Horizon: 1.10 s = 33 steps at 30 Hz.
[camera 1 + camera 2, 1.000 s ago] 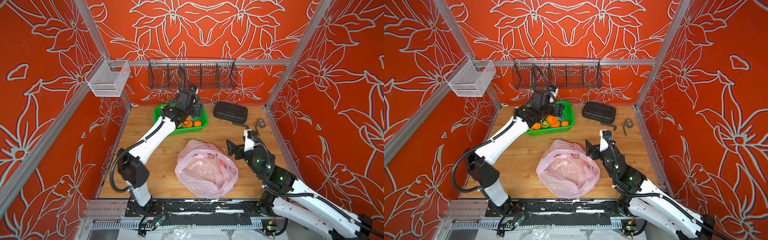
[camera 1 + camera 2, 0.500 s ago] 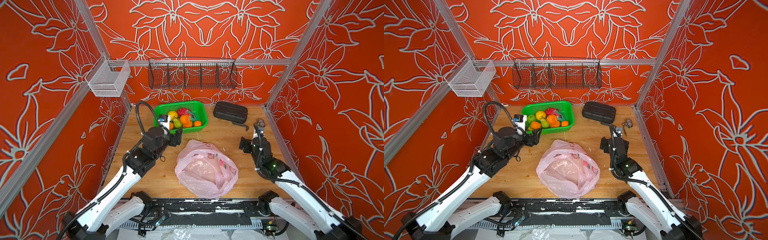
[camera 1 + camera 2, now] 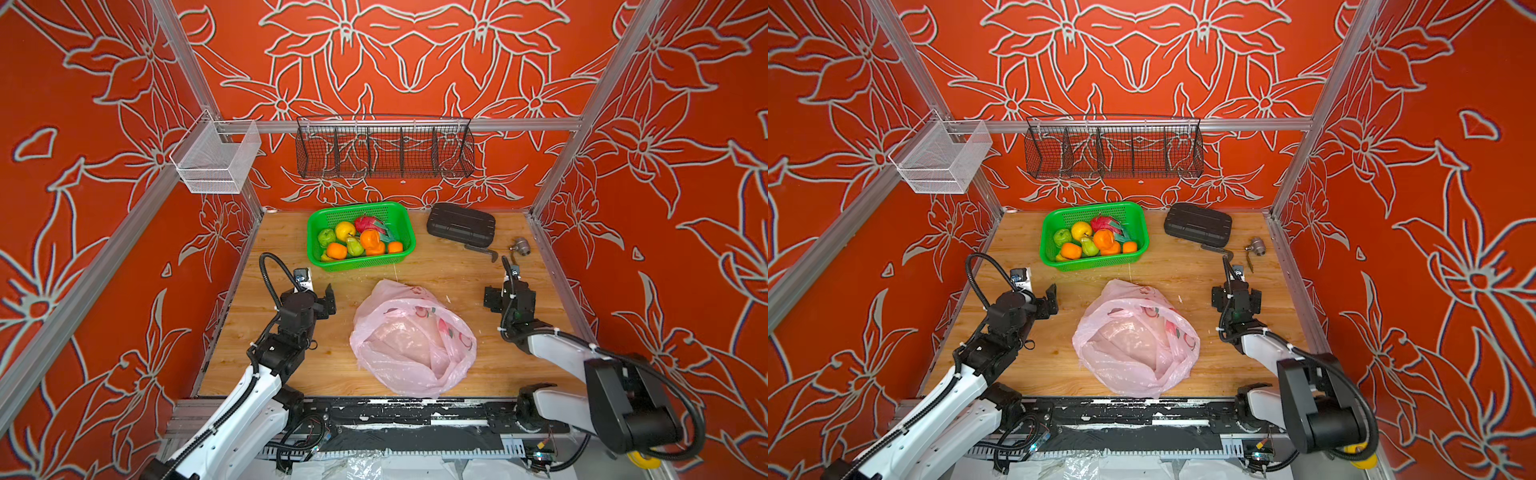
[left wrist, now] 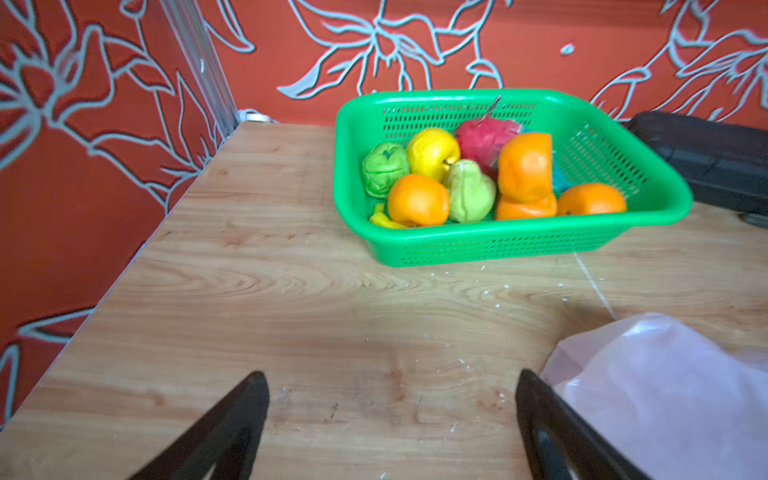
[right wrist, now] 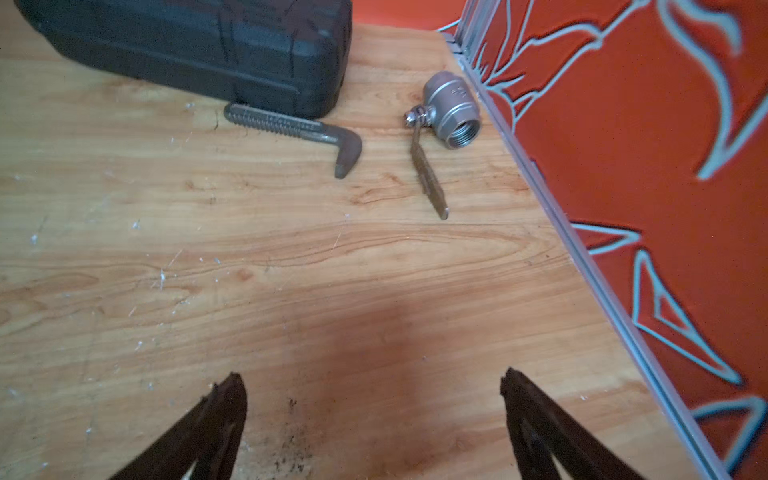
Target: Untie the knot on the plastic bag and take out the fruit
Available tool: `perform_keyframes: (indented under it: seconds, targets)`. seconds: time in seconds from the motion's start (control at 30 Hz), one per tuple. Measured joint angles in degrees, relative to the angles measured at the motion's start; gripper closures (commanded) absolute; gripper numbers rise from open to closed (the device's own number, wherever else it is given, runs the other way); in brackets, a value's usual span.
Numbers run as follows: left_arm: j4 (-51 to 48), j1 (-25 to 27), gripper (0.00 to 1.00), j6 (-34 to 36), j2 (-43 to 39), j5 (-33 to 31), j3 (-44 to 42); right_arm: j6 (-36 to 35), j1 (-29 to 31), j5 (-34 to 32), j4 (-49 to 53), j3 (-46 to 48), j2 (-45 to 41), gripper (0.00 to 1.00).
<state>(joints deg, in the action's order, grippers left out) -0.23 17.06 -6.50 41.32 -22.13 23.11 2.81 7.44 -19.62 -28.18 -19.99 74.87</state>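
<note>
While the plastic bag (image 3: 411,345) lies slack mid-table and the fruit (image 3: 336,250) fills the green basket (image 3: 361,265), your left gripper (image 4: 390,376) and right gripper (image 5: 370,374) hang spread (both empty); a careless sweep could drag the bag.

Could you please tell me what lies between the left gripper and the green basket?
Nothing but bare wooden table with a few white flecks; the left wrist view shows it between the left gripper and the green basket.

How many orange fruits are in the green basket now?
4 orange fruits in the green basket: one at the near rim beside a pear, two touching in the middle, one nearest the black case. Others may be hidden underneath.
</note>
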Motion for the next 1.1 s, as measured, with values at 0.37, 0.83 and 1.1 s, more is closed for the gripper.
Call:
perform_keyframes:
  seconds: [0.37,0.83,1.1]
  targets:
    - [15.9,-8.4,0.03,4.2,11.8,6.1,-8.1,-1.3,-3.3,5.4,-19.2,4.5,6.7,0.03]
    - [26.2,-17.8,0.01,6.5,36.0,18.7,-1.1,-0.8,-3.3,2.9,-18.9,3.6,6.4,0.03]
    - [26.5,-19.0,0.03,6.1,36.4,21.0,0.4,-0.8,-3.3,2.9,-18.8,3.6,6.4,0.03]
